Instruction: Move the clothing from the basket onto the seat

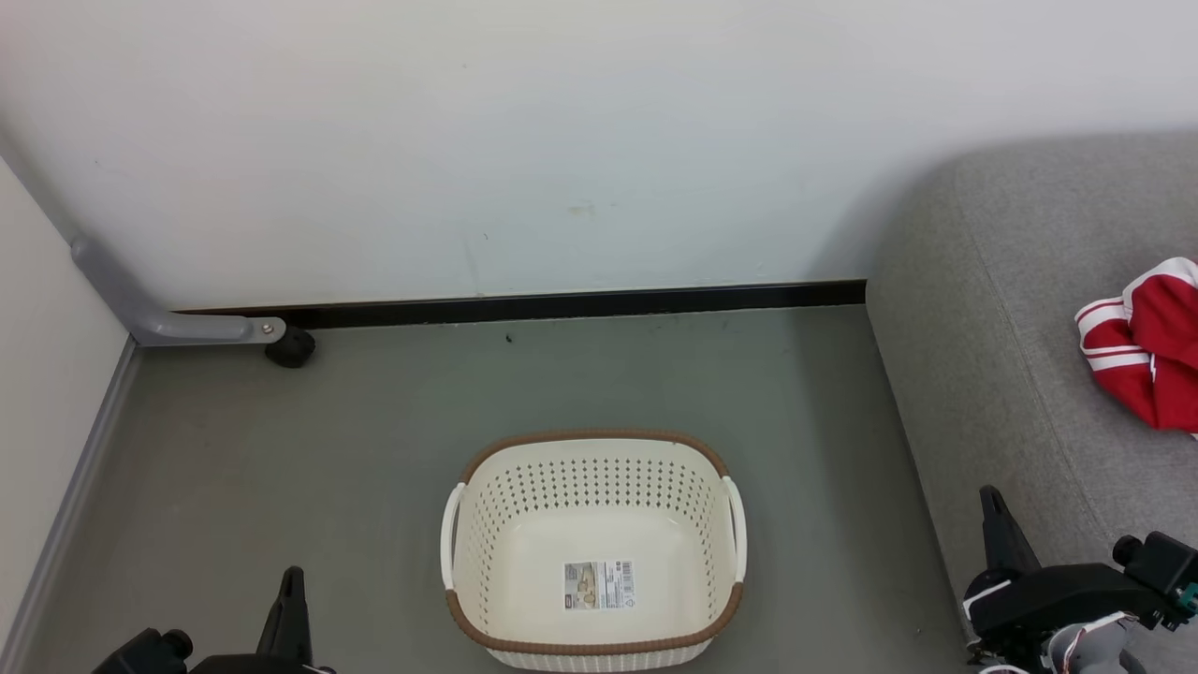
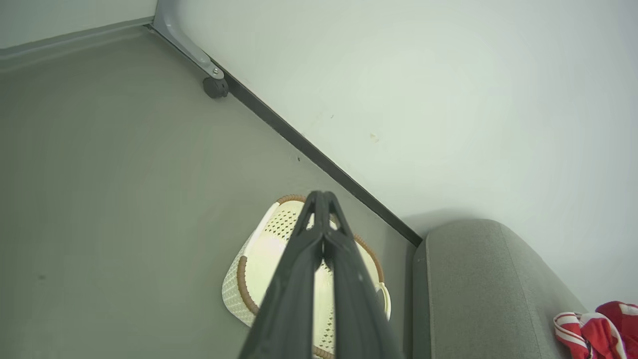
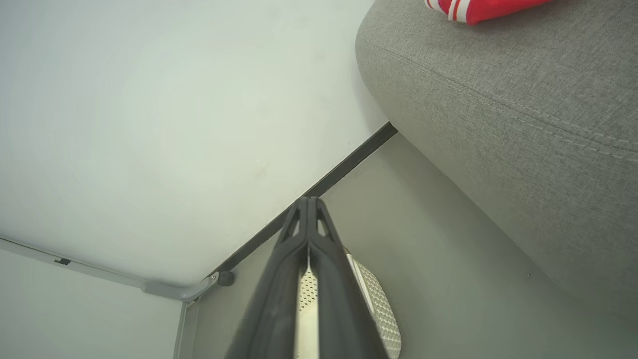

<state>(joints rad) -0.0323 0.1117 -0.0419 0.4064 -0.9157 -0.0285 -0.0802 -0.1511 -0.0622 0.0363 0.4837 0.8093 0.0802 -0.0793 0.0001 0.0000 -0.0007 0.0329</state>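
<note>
The red clothing (image 1: 1146, 342) lies, seemingly bunched, on the seat (image 1: 992, 374) in from its left edge, cut off at the view's right, its long axis unclear. The basket (image 1: 594, 436) has its long side along the wall. Left gripper (image 2: 321, 195) and right gripper (image 3: 307, 200) are pinched together, empty.

**Colours in the Room**

The basket (image 1: 599, 482) is cream with rows of little holes, a brown rim and white handles. The clothing (image 1: 1159, 348) is red with white stripes. The seat (image 1: 983, 374) is grey. The floor (image 1: 281, 468) is grey-green, the wall (image 1: 468, 140) is white, and the strip (image 1: 562, 305) between them is black.
</note>
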